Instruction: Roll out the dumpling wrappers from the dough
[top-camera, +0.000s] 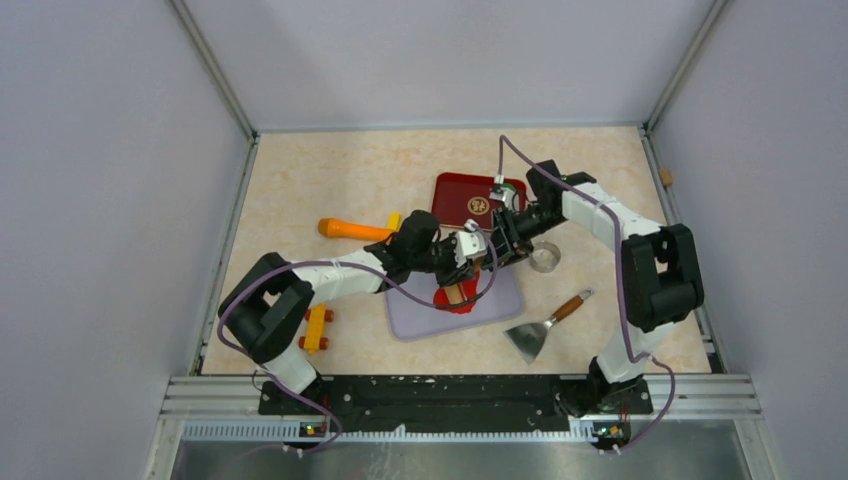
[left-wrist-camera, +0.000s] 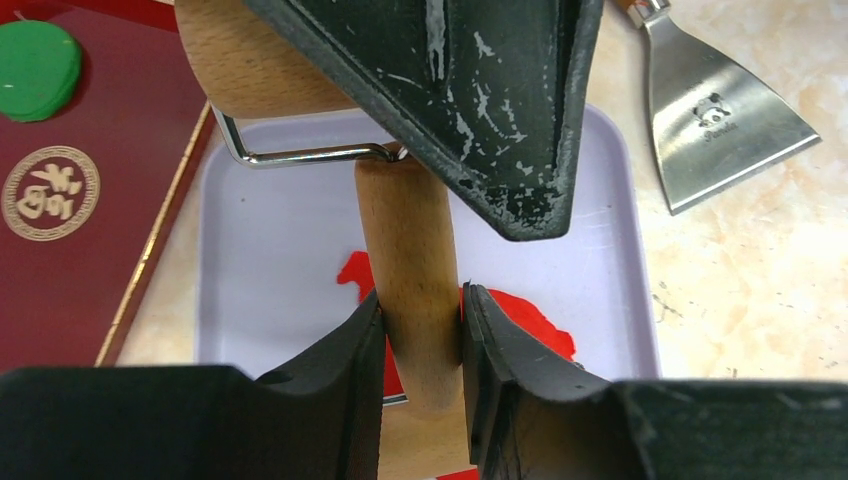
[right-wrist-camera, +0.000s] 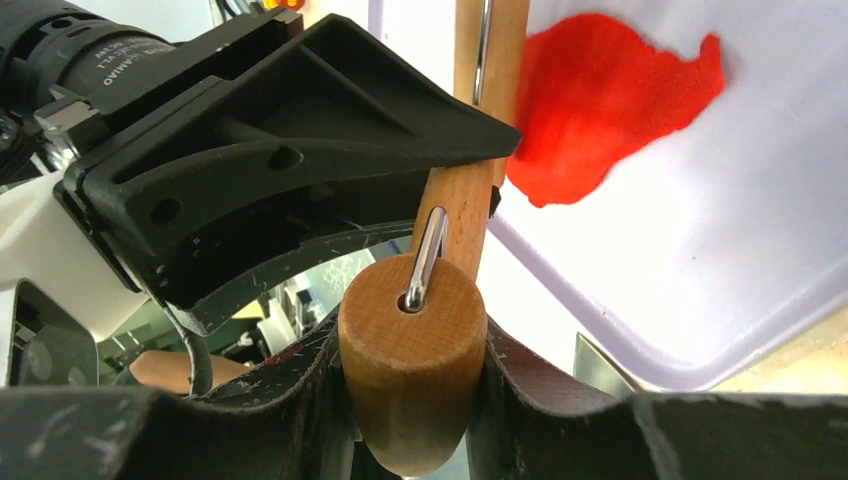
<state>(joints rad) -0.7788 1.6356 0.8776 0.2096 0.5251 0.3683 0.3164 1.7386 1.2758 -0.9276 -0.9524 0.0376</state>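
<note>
The dough is a flattened, ragged red patch on the lilac board. It also shows in the left wrist view and in the right wrist view. A wooden roller with a wire frame stands over it. My left gripper is shut on the roller's thin handle. My right gripper is shut on the roller's thick wooden end. The two grippers meet above the board, left and right. No round red wrapper is in view.
A dark red tray behind the board holds a green disc. A metal ring cutter and a scraper lie right of the board. An orange torch-shaped thing and an orange-and-yellow toy car lie to the left.
</note>
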